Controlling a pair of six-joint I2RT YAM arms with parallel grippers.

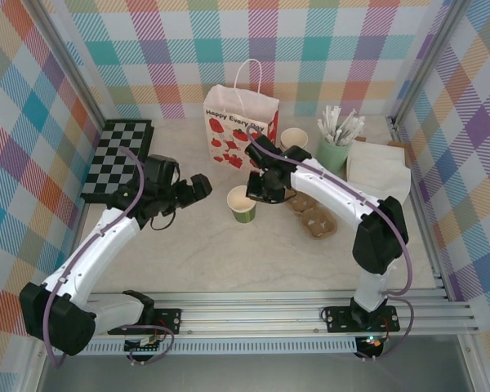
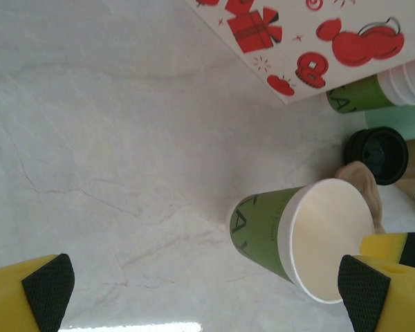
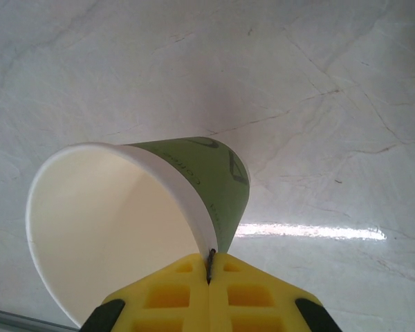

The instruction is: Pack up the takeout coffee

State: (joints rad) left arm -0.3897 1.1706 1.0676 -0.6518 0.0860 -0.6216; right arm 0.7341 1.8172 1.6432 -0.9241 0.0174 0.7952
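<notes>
Coffee cup point(image 1: 242, 206), pinched by right tool point(image 3: 209, 268), near "Happy Every Day" bag point(image 1: 238, 122); left tool point(image 2: 206, 290) open.

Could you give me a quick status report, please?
Left gripper open, beside green cup. Right gripper shut on its rim. Black lid off, lying on table. Nothing in the way.

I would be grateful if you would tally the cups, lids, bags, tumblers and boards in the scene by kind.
Loose cup: 1
Cup stack: 1
Lid: 1
Bag: 1
Tumbler: 1
Checkerboard: 1
Total: 6
</notes>
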